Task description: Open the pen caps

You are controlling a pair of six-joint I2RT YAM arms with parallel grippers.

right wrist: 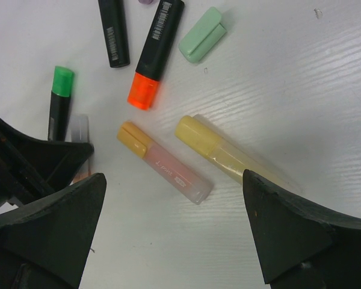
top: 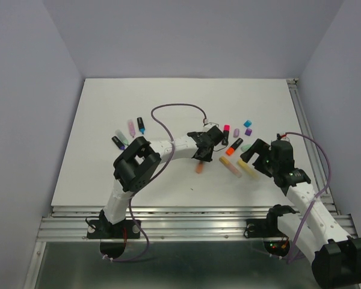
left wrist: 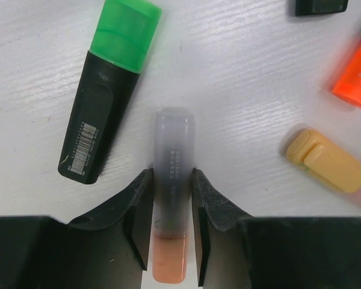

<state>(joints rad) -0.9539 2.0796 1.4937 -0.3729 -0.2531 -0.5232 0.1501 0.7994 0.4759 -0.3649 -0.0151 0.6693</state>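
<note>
White table [top: 96, 174], left gripper [left wrist: 171, 176] clamping grey highlighter [left wrist: 174, 138] with stubby peach cap [left wrist: 168, 262], right gripper [right wrist: 173, 178] spread wide

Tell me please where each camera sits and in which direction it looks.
Top external: above and behind the arms, facing down on the table; both arms show, with left gripper and right gripper.
Left wrist: close over the table, facing down; its fingers clamp the peach-capped pen.
Right wrist: facing down; its open fingers frame the yellow pen.
Shared: both wrist views show the green-capped highlighter.
</note>
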